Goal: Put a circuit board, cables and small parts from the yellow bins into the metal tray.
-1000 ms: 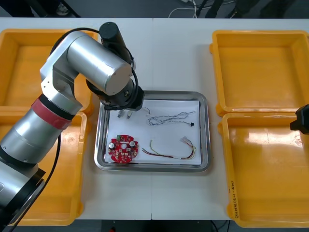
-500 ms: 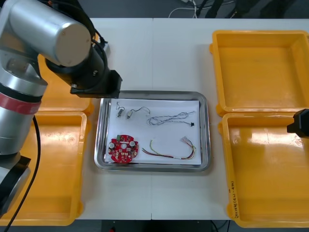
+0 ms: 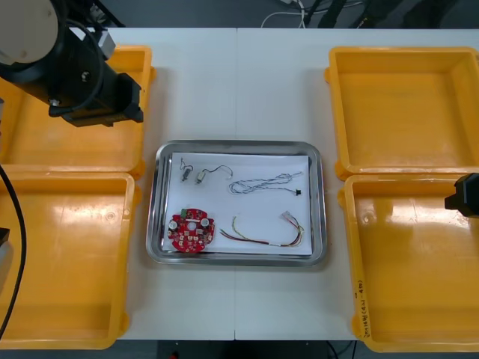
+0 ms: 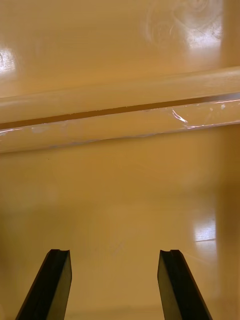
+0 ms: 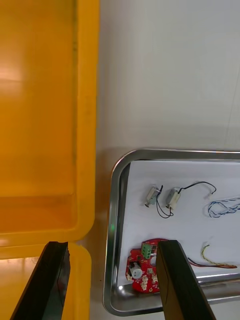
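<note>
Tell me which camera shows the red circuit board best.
Front view: the red circuit board lies whole, uncovered in the metal tray. The left wrist view shows it partly behind the left gripper. The right wrist view faces a yellow bin.

Stock as counted, front view:
- yellow bins (image 3: 404, 112): 4; 2 stood at left of frame, 2 at right.
- metal tray (image 3: 322, 202): 1, at centre.
- round red circuit board (image 3: 191, 230): 1, lay in tray's lower left.
- cables: 2 in all; twisted blue and white cable (image 3: 266, 182) 1, red and yellow cable (image 3: 266, 233) 1.
- small metal parts (image 3: 185, 174): 2, lay side by side in tray's upper left.
</note>
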Controlling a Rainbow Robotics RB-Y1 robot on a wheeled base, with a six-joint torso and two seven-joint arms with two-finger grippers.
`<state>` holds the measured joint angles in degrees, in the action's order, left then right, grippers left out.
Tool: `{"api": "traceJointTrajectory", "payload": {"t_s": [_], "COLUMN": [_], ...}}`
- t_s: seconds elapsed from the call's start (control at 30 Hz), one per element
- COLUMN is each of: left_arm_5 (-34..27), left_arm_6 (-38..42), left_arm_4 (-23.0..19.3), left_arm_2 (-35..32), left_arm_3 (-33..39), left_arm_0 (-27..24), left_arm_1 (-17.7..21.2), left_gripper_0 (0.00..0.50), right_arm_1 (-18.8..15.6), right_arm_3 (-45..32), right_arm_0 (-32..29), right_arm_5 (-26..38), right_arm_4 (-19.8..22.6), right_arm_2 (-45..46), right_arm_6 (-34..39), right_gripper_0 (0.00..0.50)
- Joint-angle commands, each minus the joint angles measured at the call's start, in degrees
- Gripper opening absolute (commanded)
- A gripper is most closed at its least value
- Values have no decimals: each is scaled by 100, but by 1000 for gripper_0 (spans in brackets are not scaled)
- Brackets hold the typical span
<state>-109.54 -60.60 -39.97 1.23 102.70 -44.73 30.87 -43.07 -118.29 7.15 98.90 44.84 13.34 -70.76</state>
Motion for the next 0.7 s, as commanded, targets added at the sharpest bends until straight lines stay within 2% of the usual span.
{"api": "traceJointTrajectory", "payload": {"t_s": [0.03, 0.47, 0.7], "left_arm_5": [-46, -46, -46], "left_arm_6": [-725, -1305, -1411], "left_arm_4": [-117, -266, -372], "left_arm_2": [-528, -1125, -1354], "left_arm_3": [260, 717, 1042], "left_arm_0": [78, 966, 1511], "left_arm_1": [358, 807, 921], "left_gripper_0": [500, 500, 500], "right_arm_1": [53, 53, 53], "right_arm_3": [-36, -45, -36], "right_arm_0": [164, 647, 700], "right_arm_5": [6, 692, 789], "right_arm_4": [60, 33, 16], "right_arm_2": [186, 186, 195], "right_arm_6": [-298, -237, -263], "right_gripper_0": [500, 500, 500]}}
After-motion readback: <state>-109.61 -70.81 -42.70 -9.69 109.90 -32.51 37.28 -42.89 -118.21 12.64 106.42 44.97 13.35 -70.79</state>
